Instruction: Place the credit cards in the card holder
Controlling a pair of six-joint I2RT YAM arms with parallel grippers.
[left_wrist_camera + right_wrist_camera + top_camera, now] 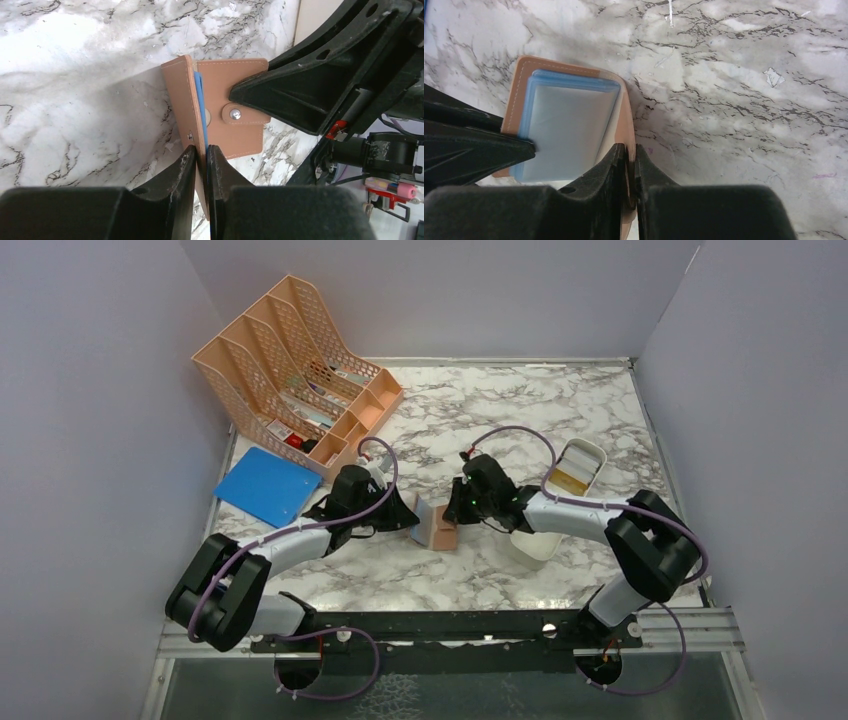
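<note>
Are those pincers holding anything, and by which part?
The card holder: left pincer pinches one flap's edge, right pincer the opposite flap's edge.

Left arm [285,546]: base at the near left, elbow folded low by the rail, forearm stretched forward and to the right, toward the middle of the table.
Right arm [585,513]: base at the near right, elbow raised, forearm stretched to the left, toward the middle.
Left gripper [201,148]: held low, jaws drawn nearly together, pinching one flap of the card holder [235,135] between the fingers [186,167].
Right gripper [627,147]: held low, jaws nearly together, nipping the edge of the other flap.
Grippers to each other: tip to tip, just apart, each facing the other.
</note>
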